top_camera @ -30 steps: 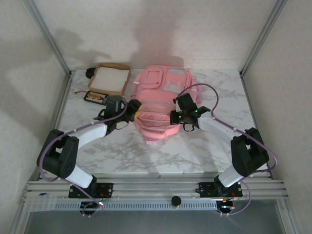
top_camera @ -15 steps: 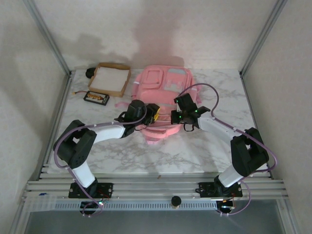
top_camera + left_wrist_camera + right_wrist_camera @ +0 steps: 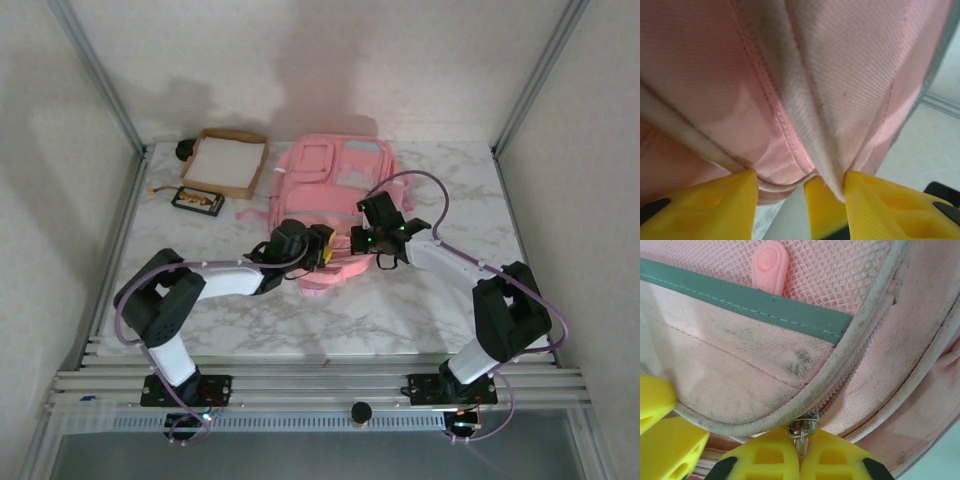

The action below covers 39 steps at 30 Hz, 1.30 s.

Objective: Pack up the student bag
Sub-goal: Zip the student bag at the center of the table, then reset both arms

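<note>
Well, from the top camera we see the student bag [image 3: 335,190] lying flat in the middle of the table [image 3: 250,310], near the cardboard tray [image 3: 228,162] (the two do not touch). Both arms reach to the bag's near end. The left gripper [image 3: 322,250] and the right gripper [image 3: 362,240] sit close together there, but they look too small from up here to show how their fingers stand.

From the left wrist, the pink cloth is very close. The yellow fingers [image 3: 715,197] stand about half open, with a fold of the bag's edge between them. We cannot tell if they squeeze it or just touch it.

From the right wrist, the fingers are shut tight on the little metal zip pull [image 3: 802,432], just under the grey-green band [image 3: 740,300].

We think the zip pull could slip out, because it is tiny and held only at its tip. If the left side has no real hold, the whole bag could slide along and the zip would not move.

We cannot see inside the bag, or if the zip is open at all.
</note>
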Each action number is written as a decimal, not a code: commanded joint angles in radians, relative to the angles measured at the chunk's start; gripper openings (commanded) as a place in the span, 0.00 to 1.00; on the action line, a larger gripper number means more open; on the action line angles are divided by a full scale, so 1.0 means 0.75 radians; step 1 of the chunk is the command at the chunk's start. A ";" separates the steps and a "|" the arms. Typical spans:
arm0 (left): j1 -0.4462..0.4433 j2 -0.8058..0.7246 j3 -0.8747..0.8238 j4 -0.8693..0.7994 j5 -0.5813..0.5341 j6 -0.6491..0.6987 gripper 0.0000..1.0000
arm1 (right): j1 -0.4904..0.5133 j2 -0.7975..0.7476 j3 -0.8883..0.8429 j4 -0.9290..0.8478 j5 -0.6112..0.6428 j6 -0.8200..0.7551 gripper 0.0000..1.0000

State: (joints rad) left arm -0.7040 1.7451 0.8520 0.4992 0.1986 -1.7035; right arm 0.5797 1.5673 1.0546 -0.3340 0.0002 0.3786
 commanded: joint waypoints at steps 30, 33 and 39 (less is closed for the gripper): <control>0.144 -0.013 0.128 -0.427 -0.244 0.265 0.00 | -0.251 0.137 0.258 -0.161 0.101 -0.102 0.00; 0.151 -0.038 0.129 -0.413 -0.248 0.299 0.00 | -0.250 0.109 0.253 -0.153 0.016 -0.109 0.13; 0.161 -0.103 0.215 -0.511 -0.183 0.570 0.52 | -0.281 -0.148 0.182 -0.156 0.004 -0.112 0.61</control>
State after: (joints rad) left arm -0.6060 1.7313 0.9840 0.2283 0.1246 -1.4128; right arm 0.3908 1.5742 1.1927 -0.4397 -0.0620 0.2848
